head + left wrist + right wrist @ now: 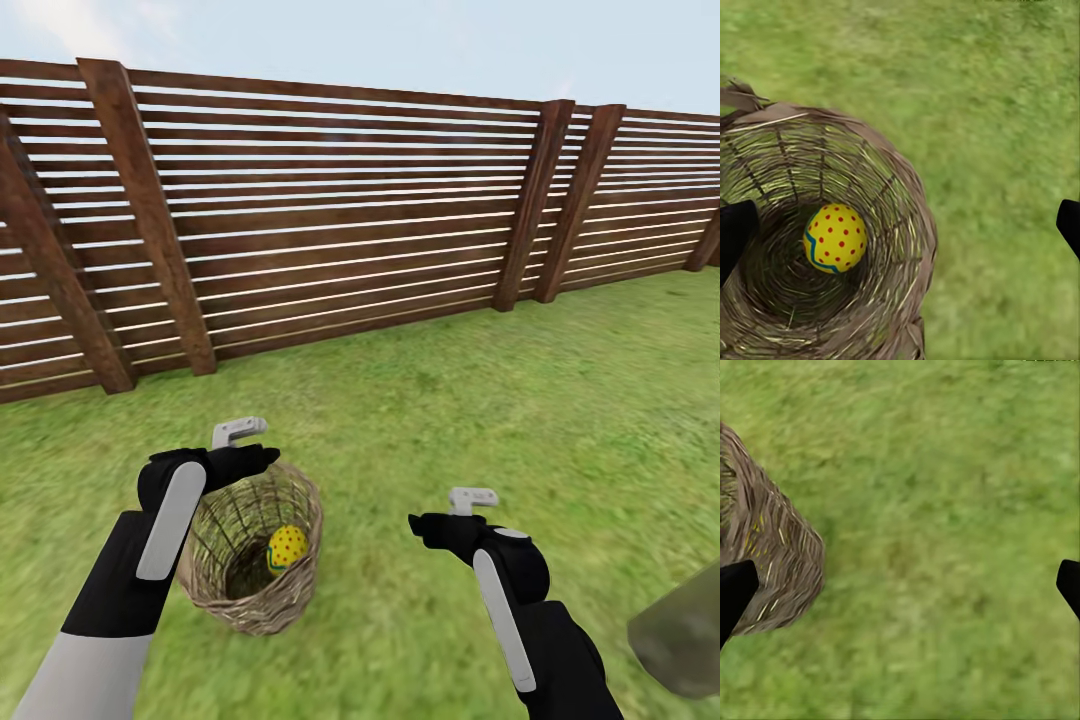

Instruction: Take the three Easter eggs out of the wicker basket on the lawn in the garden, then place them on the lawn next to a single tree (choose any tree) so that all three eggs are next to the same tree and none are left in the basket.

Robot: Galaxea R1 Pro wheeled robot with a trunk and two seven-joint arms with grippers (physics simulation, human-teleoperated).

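Observation:
The wicker basket [255, 560] stands on the lawn [420, 420] at the lower left, and one yellow Easter egg [287, 547] with red dots and a blue zigzag lies in its bottom. In the left wrist view the egg [835, 238] rests inside the basket [896, 199]. My left gripper [252, 458] hovers over the basket's far rim, open and holding nothing; it [901, 229] is spread wide above the egg. My right gripper [432, 526] is open over bare grass to the basket's right, and it [900, 589] has the basket's side [772, 562] close by.
A brown slatted wooden fence [340, 220] bounds the garden across the back. A pale grey-green trunk [682, 628], apparently the tree, enters at the lower right beside my right arm. Open grass stretches ahead and to the right.

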